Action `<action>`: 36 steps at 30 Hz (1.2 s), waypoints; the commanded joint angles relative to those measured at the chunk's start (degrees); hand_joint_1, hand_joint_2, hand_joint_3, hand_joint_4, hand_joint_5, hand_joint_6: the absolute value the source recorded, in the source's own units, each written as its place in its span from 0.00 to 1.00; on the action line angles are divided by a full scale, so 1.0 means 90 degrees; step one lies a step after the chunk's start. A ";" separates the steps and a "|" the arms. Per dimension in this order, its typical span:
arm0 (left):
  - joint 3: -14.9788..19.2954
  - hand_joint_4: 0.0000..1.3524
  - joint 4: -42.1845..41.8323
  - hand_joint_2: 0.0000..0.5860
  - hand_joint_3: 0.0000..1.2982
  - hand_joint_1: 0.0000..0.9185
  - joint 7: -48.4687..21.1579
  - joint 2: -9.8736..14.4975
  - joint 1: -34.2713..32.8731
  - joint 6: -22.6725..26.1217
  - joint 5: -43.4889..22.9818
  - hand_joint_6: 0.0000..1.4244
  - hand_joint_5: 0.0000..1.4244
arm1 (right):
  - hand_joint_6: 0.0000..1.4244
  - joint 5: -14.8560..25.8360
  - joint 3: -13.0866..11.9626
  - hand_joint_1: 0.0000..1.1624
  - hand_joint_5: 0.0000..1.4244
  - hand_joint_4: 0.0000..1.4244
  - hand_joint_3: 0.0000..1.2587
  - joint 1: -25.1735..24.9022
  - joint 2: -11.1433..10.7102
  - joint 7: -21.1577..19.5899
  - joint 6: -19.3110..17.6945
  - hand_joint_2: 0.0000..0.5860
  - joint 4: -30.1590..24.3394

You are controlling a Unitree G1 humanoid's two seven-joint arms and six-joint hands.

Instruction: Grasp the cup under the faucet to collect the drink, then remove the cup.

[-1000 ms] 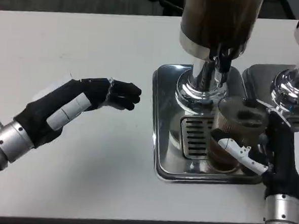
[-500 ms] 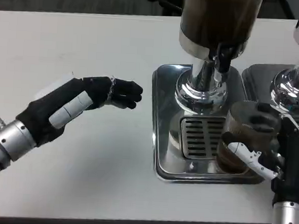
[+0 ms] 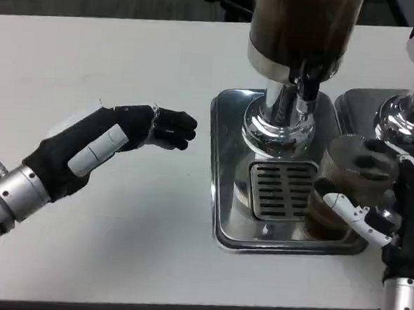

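Note:
A clear cup (image 3: 351, 185) holding dark drink is gripped by my right hand (image 3: 389, 219) at the right edge of the silver drip tray (image 3: 222, 198). The cup stands to the right of the slotted grate (image 3: 281, 191), and away from the black faucet (image 3: 308, 82) of the dark drink dispenser (image 3: 303, 27). My left hand (image 3: 112, 146) hovers over the white table to the left of the tray, fingers apart and holding nothing.
A second chrome dispenser base (image 3: 410, 115) with its own tray stands at the far right, close behind my right hand. The chrome pedestal (image 3: 279, 128) rises at the back of the drip tray. The table's front edge (image 3: 183, 309) runs along the bottom.
My right hand has carried the cup to the right, off the grate and out from under the faucet. The left hand has barely moved.

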 commanded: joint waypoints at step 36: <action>-0.0180 0.26 -0.0006 0.13 0.32 0.00 0.0035 -0.0123 -0.0049 -0.0553 0.0127 0.22 0.25 | 1.00 0.0038 -0.0280 0.86 0.71 0.56 0.51 0.0692 -0.0029 0.0085 0.0236 0.20 -0.2141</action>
